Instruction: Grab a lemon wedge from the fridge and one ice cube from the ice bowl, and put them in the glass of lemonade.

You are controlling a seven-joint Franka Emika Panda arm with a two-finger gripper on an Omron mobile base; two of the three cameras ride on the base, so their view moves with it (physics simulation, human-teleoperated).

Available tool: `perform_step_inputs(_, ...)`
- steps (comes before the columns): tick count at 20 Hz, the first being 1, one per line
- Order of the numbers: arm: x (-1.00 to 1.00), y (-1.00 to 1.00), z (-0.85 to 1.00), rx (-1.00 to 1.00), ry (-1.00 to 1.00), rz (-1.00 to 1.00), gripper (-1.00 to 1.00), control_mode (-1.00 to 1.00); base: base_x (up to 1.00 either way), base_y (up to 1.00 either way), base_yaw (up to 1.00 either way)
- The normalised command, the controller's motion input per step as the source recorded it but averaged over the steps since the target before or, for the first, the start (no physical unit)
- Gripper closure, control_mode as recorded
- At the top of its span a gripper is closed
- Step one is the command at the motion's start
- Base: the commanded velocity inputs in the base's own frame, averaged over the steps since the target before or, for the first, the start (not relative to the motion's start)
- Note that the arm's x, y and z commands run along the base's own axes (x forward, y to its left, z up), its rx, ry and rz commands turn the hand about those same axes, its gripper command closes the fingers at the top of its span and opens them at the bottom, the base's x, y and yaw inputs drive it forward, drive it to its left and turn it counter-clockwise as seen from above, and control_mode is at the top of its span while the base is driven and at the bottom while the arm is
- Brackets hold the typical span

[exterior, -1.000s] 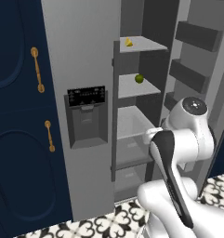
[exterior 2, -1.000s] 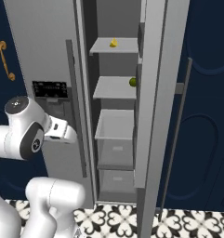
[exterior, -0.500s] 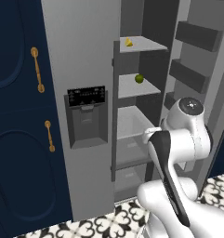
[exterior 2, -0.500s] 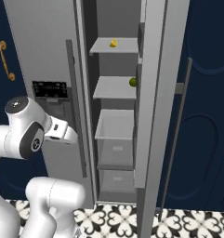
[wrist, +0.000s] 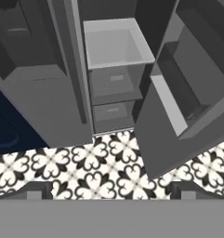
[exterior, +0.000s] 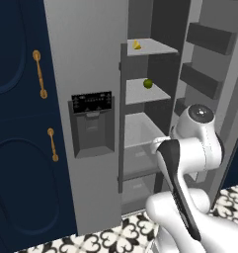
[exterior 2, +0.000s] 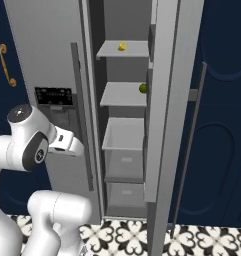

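The fridge (exterior: 91,59) stands with its right door swung open, and its closed left door carries the black dispenser panel (exterior: 92,103) at centre left of the left base view. In the top centre of that frame the lemon wedge (exterior: 136,45) lies on the highest shelf (exterior: 155,47), a tiny yellow piece near the shelf's middle. One shelf below, a small round green fruit (exterior: 148,83) sits toward the right side. Under these are a pale open drawer (wrist: 115,44) and two closed drawers, seen at the top centre of the hand view.

In the right base view the lemon wedge (exterior 2: 122,46) shows at the upper centre, with the green fruit (exterior 2: 143,88) below and to its right, at the shelf's edge beside the open door (exterior 2: 164,100).

The gripper (wrist: 108,189) is released, its two dark tips wide apart at the bottom of the hand view, holding nothing, above the patterned floor tiles (wrist: 85,162) in front of the fridge and well below the lemon wedge. Navy cabinets (exterior: 17,123) with gold handles fill the left of the left base view.
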Motion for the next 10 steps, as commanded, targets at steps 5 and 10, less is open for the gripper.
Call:
perform_step_inputs(5,0.0,0.0,0.0,0.0,0.0,0.0,-1.0,1.0,0.06,-0.26,0.0)
perform_step_inputs(10,0.0,0.0,0.0,0.0,0.0,0.0,-1.0,1.0,0.15,-0.5,-0.02)
